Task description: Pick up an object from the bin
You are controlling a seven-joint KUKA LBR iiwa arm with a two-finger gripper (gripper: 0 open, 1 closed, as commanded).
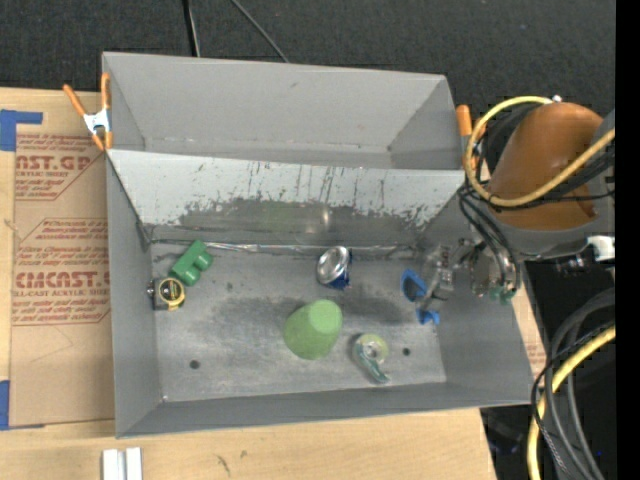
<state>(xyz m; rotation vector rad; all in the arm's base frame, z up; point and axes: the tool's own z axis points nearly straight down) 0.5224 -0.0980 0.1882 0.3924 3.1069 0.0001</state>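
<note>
Grey metal bin (130,298): fills the middle of the frame. Its sloped back wall is streaked and scuffed, and its floor is worn dull at centre.

Arm (545,158): enters from the right edge of the frame. It has a rounded orange cover looped with yellow and black cables, sitting above the bin's right rim.

Gripper (432,293): a metal assembly low over the right end of the floor, close against the right wall, at mid-height in the frame. Cannot tell whether it is open or closed, nor whether it has hold of anything.

Green cup (313,330): lies on its side at lower centre of the floor, the largest loose thing.

Silver and blue can (334,266): lies above the cup near the foot of the back wall, left of the gripper and apart from it.

Green block (190,263): sits at the far left of the floor, tilted.

Yellow and black tape measure (168,293): just below the block on its left, close to the left wall.

Small pale, clear-greenish thing (372,353): just right of the cup, below and to the left of the gripper.

Two small blue pieces (413,287): one above the other with a slight gap, right at the gripper's left side. These are the nearest things to it. Cannot tell if they are loose or belong to the gripper.
</note>
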